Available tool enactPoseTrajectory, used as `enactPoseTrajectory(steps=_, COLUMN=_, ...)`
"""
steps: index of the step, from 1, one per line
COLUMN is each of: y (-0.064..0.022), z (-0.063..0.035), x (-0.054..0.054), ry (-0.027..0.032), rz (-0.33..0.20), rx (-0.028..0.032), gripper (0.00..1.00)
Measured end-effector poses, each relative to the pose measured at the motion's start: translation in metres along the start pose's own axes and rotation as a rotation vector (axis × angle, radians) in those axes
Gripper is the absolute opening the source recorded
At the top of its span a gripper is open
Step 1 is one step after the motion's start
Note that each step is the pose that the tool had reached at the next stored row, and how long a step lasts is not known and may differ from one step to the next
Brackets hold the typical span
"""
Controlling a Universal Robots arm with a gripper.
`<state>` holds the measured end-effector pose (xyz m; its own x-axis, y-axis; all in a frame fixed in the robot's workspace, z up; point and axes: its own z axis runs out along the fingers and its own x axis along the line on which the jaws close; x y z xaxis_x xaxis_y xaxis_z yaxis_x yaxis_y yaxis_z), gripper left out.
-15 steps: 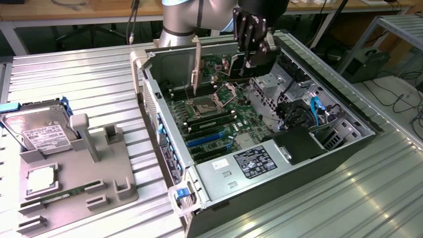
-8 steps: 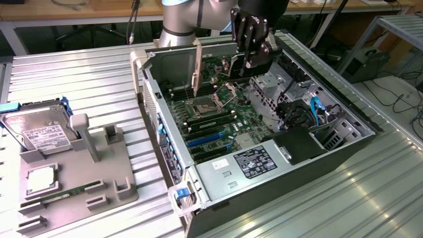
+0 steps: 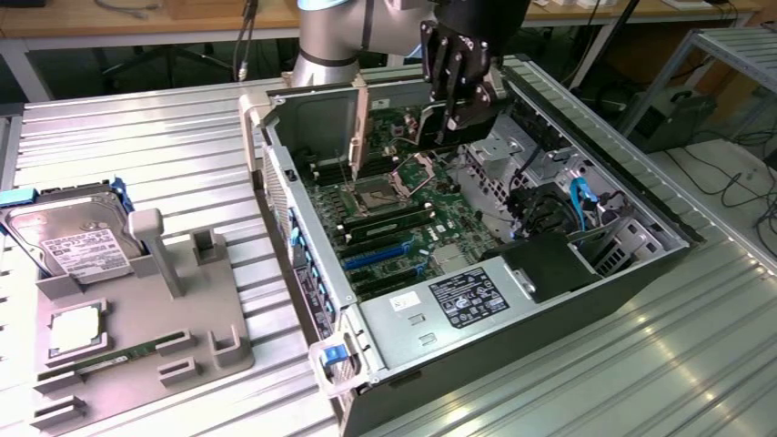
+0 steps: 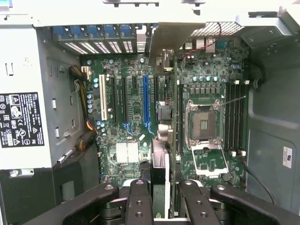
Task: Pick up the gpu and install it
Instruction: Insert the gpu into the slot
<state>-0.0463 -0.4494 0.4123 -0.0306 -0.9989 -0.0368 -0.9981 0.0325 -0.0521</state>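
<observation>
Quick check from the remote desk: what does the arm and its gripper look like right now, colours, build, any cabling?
The arm is a thick silver-grey tube with a dark joint band. A dark cable hangs beside it. The gripper is black, with jointed, linked fingers built from flat segments. In the wrist view the gripper shows as matte black links with round silver pin heads at each joint.

Site: robotics lab | Evidence: ribbed metal bench [image 3: 146, 146], opened PC case [image 3: 631, 264], wooden desks [image 3: 122, 18] behind were noted.
</observation>
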Motion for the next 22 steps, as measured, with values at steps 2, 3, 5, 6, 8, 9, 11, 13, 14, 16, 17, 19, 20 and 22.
enactPoseTrajectory(steps=2, y=0.0001, z=0.0020, x=0.000, ry=0.0003, rz=0.000, rx=-0.0068, gripper=0.27)
enactPoseTrajectory(steps=3, y=0.0002, z=0.0031, x=0.000, ry=0.0003, rz=0.000, rx=-0.0098, gripper=0.27)
enactPoseTrajectory(steps=5, y=0.0003, z=0.0057, x=0.000, ry=0.0008, rz=0.000, rx=-0.0157, gripper=0.27)
enactPoseTrajectory(steps=6, y=0.0004, z=0.0070, x=0.000, ry=0.0009, rz=0.000, rx=-0.0177, gripper=0.27)
enactPoseTrajectory(steps=8, y=0.0005, z=0.0089, x=0.000, ry=0.0010, rz=0.000, rx=-0.0209, gripper=0.27)
enactPoseTrajectory(steps=9, y=0.0005, z=0.0096, x=0.000, ry=0.0011, rz=0.000, rx=-0.0221, gripper=0.27)
enactPoseTrajectory(steps=11, y=0.0006, z=0.0110, x=0.000, ry=0.0011, rz=0.000, rx=-0.0238, gripper=0.27)
enactPoseTrajectory(steps=13, y=0.0006, z=0.0123, x=0.000, ry=0.0012, rz=0.000, rx=-0.0260, gripper=0.27)
enactPoseTrajectory(steps=14, y=0.0007, z=0.0128, x=0.000, ry=0.0012, rz=0.000, rx=-0.0271, gripper=0.27)
enactPoseTrajectory(steps=16, y=0.0008, z=0.0137, x=0.001, ry=0.0010, rz=0.000, rx=-0.0283, gripper=0.27)
enactPoseTrajectory(steps=17, y=0.0008, z=0.0140, x=0.001, ry=0.0006, rz=0.000, rx=-0.0285, gripper=0.27)
enactPoseTrajectory(steps=19, y=0.0008, z=0.0149, x=0.001, ry=0.0003, rz=0.000, rx=-0.0286, gripper=0.27)
enactPoseTrajectory(steps=20, y=0.0008, z=0.0153, x=0.001, ry=0.0003, rz=0.000, rx=-0.0287, gripper=0.27)
enactPoseTrajectory(steps=22, y=0.0009, z=0.0164, x=0.001, ry=0.0003, rz=0.000, rx=-0.0288, gripper=0.27)
